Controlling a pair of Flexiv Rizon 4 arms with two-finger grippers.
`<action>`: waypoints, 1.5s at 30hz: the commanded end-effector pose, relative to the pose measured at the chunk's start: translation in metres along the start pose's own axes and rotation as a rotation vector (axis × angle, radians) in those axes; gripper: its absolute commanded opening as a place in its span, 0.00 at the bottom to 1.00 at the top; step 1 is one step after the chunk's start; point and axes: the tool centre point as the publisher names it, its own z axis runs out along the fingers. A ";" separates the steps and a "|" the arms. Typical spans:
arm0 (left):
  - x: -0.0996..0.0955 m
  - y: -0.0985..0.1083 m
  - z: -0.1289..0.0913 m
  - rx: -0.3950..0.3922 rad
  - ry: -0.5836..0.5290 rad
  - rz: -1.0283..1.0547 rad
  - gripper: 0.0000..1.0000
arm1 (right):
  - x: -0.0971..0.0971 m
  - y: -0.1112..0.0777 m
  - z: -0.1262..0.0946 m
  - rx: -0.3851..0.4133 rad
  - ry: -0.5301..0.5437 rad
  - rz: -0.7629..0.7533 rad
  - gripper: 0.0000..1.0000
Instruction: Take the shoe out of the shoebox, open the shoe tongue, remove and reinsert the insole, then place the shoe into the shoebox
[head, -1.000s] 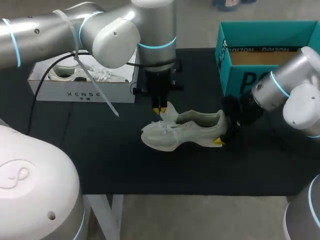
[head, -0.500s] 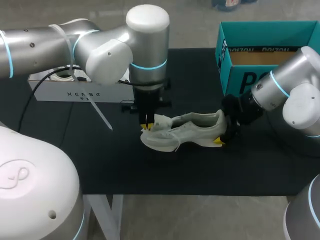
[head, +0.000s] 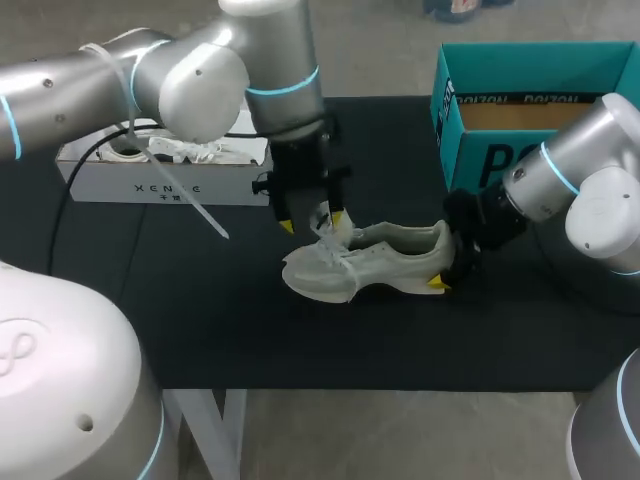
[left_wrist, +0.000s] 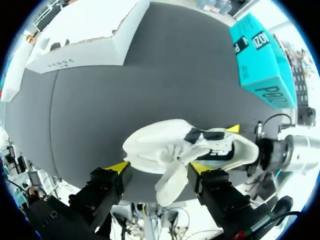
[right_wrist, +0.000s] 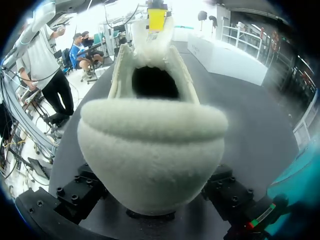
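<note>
Quick heads up: the shoe (head: 370, 262) sits upright on its sole on the black table (head: 200, 320), out of the teal shoebox (head: 480, 165), with its toe toward your left side. Your right gripper (head: 443, 262) looks clamped on the heel from both sides, so that end is pinned. Your left gripper (left_wrist: 159, 167) hangs over the lace area with its fingers spread wide. The tongue (left_wrist: 170, 184) flops loose between them, closer to one finger and not pinched.

The main risk, I'd say: close the left fingers from here and you may catch only the tongue's edge or a lace, and it slips out when you pull. Pull too hard and the shoe could twist in the right gripper's hold or roll onto its side, since only the heel is held.

Around you, the white box (head: 170, 185) with a second shoe (head: 165, 148) in it sits behind the left arm, near the shoe but apart from it. The right arm itself stands between shoe and shoebox, so the way back in looks tight.
</note>
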 end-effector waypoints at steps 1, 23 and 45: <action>0.000 -0.009 -0.035 -0.165 0.166 0.175 1.00 | -0.001 0.000 0.001 0.003 0.000 0.000 0.00; 0.005 0.027 -0.082 -0.659 0.339 1.163 1.00 | -0.001 0.000 0.001 0.003 0.000 0.000 0.00; 0.034 0.036 -0.117 -0.025 -0.001 1.528 0.00 | -0.001 0.000 0.001 0.003 0.000 0.000 0.00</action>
